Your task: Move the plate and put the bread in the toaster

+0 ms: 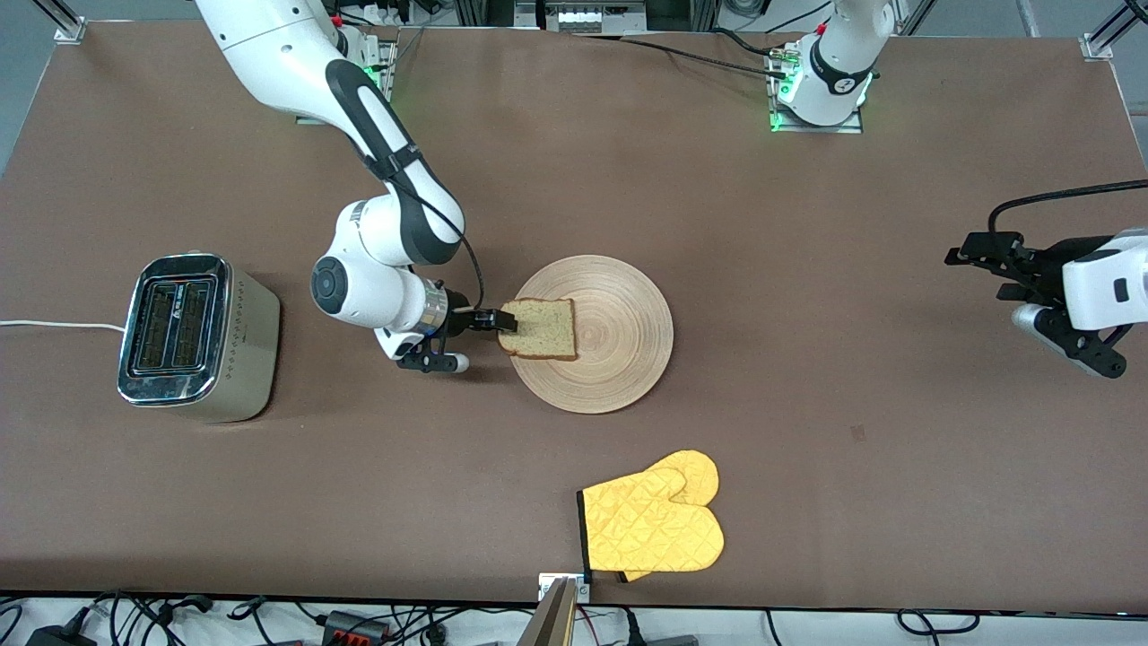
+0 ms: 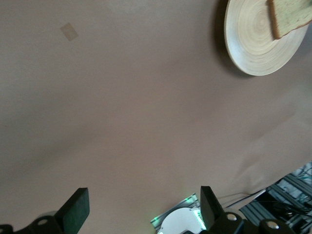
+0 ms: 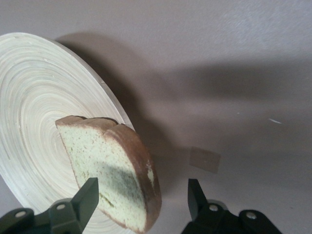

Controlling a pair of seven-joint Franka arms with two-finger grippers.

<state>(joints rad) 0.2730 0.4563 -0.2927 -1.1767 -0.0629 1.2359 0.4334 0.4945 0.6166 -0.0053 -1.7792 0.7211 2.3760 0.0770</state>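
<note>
The plate (image 1: 628, 314) lies mid-table. The bread (image 1: 541, 328) lies on it, at the rim toward the right arm's end, its crust a little past the rim. My right gripper (image 1: 498, 325) is low at that edge of the bread. In the right wrist view the gripper (image 3: 142, 197) is open, its fingers on either side of the bread (image 3: 105, 165), with a gap at the crust side, and the plate (image 3: 34, 97) under it. The toaster (image 1: 193, 336) stands at the right arm's end. My left gripper (image 1: 1076, 345) waits open over the left arm's end; the left wrist view (image 2: 144, 214) shows it empty.
A yellow oven mitt (image 1: 655, 520) lies near the table's front edge, nearer the camera than the plate. The toaster's white cord (image 1: 54, 325) runs off the table's end. The left wrist view shows the plate (image 2: 253, 44) and bread (image 2: 290, 14) far off.
</note>
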